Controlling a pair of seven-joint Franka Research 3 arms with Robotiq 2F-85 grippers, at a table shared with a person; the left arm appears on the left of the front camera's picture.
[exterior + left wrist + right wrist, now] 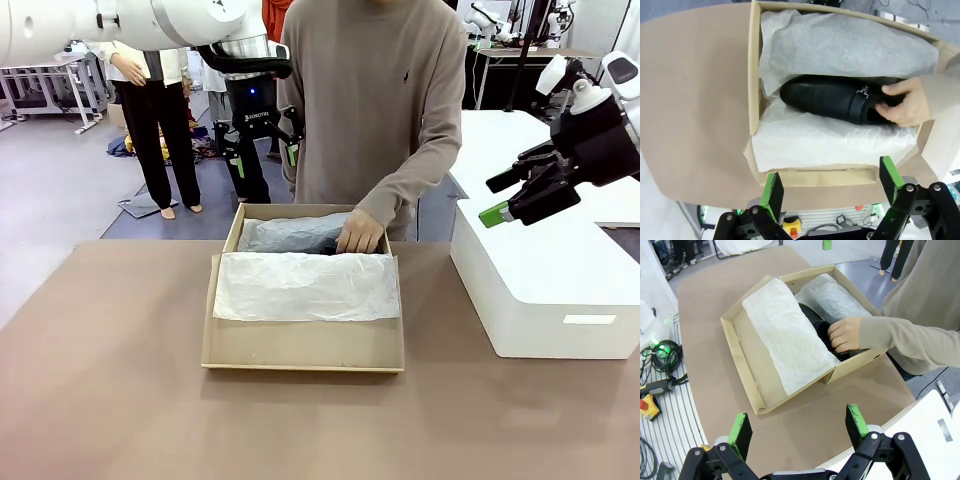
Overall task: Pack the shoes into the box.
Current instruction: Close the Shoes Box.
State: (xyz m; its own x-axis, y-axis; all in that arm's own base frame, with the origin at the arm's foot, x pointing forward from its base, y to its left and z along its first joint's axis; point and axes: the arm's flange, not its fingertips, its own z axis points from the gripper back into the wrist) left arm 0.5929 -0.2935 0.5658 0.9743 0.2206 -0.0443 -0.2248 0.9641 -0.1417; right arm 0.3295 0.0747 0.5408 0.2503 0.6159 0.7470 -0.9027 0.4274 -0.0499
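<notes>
Front view across table (100,400), both wrist views looking down, all sharing the box (300,345)

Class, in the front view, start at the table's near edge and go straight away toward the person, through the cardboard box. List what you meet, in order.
Bare table → the box, its flat cardboard front → white tissue paper → the person's hand reaching into the box → the person's torso.
</notes>
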